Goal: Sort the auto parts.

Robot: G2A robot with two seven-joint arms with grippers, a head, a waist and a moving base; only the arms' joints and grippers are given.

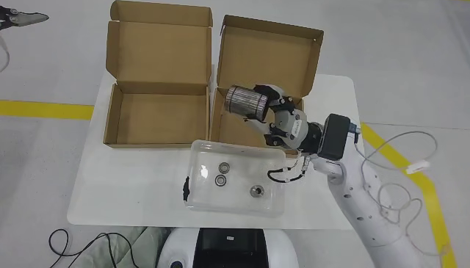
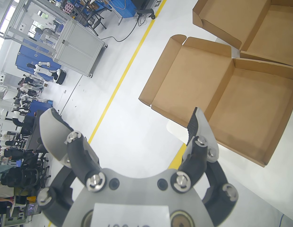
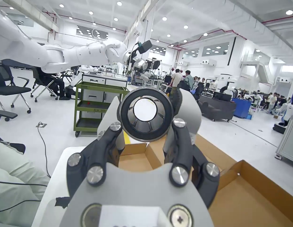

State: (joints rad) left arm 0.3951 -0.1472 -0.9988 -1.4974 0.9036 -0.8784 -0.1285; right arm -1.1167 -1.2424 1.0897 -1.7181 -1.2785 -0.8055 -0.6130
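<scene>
- My right claw [image 3: 147, 119] is clamped on a ribbed metal sleeve [image 1: 246, 101], held on its side above the right cardboard box [image 1: 232, 130].
- My left claw [image 2: 122, 119] hangs spread wide and empty over the floor, beyond the left cardboard box [image 1: 154, 117].
- Three small round parts [image 1: 224, 167] lie in the clear bin [image 1: 235, 147] on the tabletop [image 1: 110, 187].
- Judgement: I should lower the sleeve close to the box floor before releasing, since it would likely roll, and keep it off the walls.

On the surface [image 1: 110, 187], the left-hand box [image 1: 154, 117] and right-hand box [image 1: 261, 55] sit side by side in the frame's upper middle, a tray [image 1: 235, 146] holding three small parts [image 1: 219, 180] lies just below them, and the right gripper [image 1: 263, 111] holds a cylinder [image 1: 244, 102] over the right-hand box.
</scene>
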